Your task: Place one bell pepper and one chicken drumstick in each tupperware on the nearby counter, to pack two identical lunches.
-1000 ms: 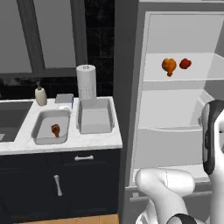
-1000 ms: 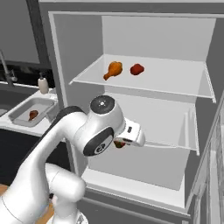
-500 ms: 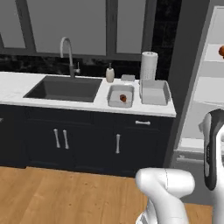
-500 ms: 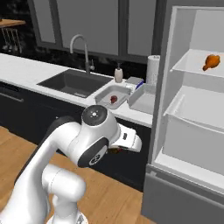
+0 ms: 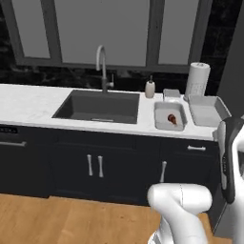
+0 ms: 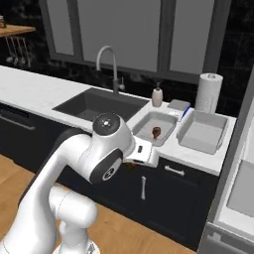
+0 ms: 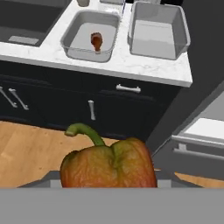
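Observation:
An orange-red bell pepper (image 7: 109, 164) with a green stem fills the bottom of the hand view, and my gripper (image 6: 132, 165) is shut on it, low in front of the navy cabinets; the fingertips are hidden behind it. On the counter (image 5: 28, 102) right of the sink stand two grey tupperware tubs. The left tupperware (image 5: 161, 123) (image 6: 144, 130) (image 7: 70, 41) holds a reddish-brown chicken drumstick (image 5: 172, 119) (image 6: 156, 132) (image 7: 96, 41). The right tupperware (image 5: 206, 110) (image 6: 201, 131) (image 7: 158, 33) has nothing in it. The pepper hangs well below and in front of both tubs.
A dark sink (image 5: 97, 106) with a faucet (image 5: 101, 66) lies left of the tubs. A soap bottle (image 5: 150, 88), a small grey box (image 5: 171, 94) and a paper towel roll (image 5: 197, 78) stand behind them. The open fridge (image 6: 238, 188) is at the right.
The whole picture has shifted: the base has swung away from the open fridge shelves to face the sink counter. The pepper stays in the gripper.

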Robot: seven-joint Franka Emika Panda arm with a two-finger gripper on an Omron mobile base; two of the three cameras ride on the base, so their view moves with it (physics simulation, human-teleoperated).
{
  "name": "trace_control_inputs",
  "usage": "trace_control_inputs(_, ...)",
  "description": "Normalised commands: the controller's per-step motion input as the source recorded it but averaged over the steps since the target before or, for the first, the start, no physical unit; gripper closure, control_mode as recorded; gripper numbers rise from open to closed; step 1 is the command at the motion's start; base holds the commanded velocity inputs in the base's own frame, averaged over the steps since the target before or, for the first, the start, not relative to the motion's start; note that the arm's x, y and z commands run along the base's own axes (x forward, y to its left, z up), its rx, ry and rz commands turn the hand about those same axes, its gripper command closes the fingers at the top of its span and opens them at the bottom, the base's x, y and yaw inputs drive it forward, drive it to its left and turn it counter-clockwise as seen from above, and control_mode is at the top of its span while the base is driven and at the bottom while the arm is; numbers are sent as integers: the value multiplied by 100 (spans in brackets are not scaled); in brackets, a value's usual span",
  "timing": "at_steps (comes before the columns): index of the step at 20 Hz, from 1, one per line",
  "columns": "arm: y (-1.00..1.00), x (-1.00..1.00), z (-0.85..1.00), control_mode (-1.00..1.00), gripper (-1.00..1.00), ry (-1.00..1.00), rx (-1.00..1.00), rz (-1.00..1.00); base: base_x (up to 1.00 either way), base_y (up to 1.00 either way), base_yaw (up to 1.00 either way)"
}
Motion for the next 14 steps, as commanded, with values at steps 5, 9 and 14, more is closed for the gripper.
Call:
trace_control_inputs(5, 0, 0, 0, 100, 100, 0, 0, 0, 100, -64, -15)
trace_control_inputs(9, 0, 0, 0, 100, 100, 0, 0, 0, 96, -34, 0)
trace_control_inputs(14, 0, 0, 0, 100, 100, 0, 0, 0, 100, -26, -4)
